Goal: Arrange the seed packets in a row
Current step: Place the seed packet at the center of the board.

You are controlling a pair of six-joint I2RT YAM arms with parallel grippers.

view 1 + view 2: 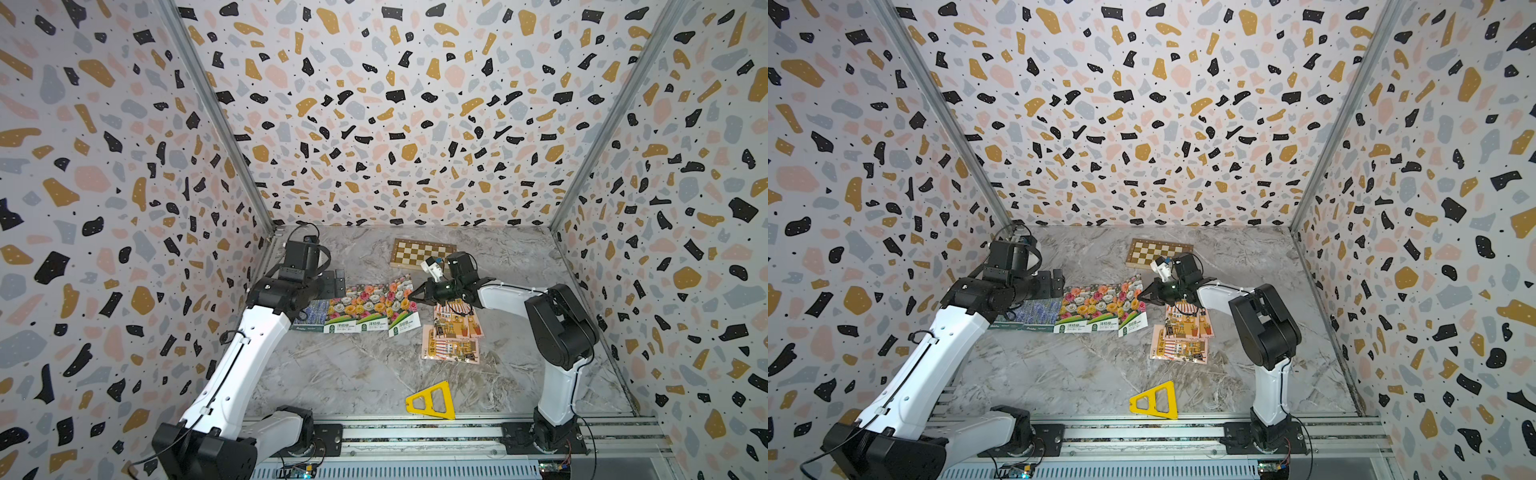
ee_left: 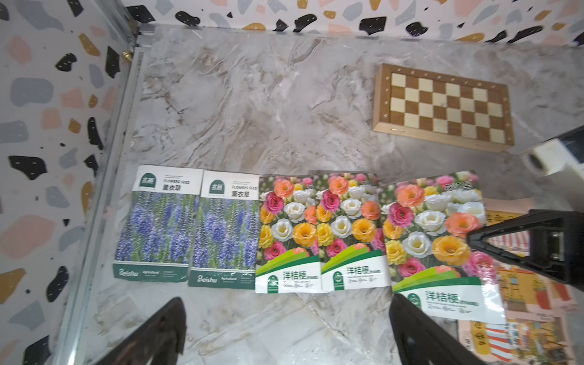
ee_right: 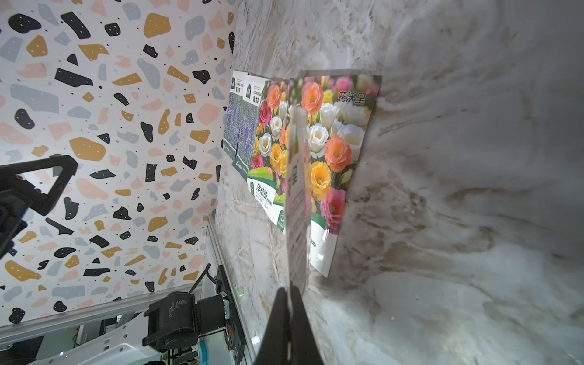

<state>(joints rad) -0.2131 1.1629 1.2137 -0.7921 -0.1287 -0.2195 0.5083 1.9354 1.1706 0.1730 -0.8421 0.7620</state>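
My left gripper hangs with its fingers spread wide and nothing between them, above the grey marbled tabletop at the near edge of the row. The row itself has two purple lavender seed packets side by side by the left wall. Next come three multicoloured flower packets with white-green labels, each overlapping its neighbour; the last is tilted. My right gripper is pinched together on the right edge of that tilted flower packet, which I see only edge-on in the right wrist view. Pink packets with an orange-awning shop drawing lie in a loose overlapping heap just right of the row. A brown-and-cream wooden chessboard lies farther back, and a yellow plastic triangle lies near the front rail, well apart from the packets.
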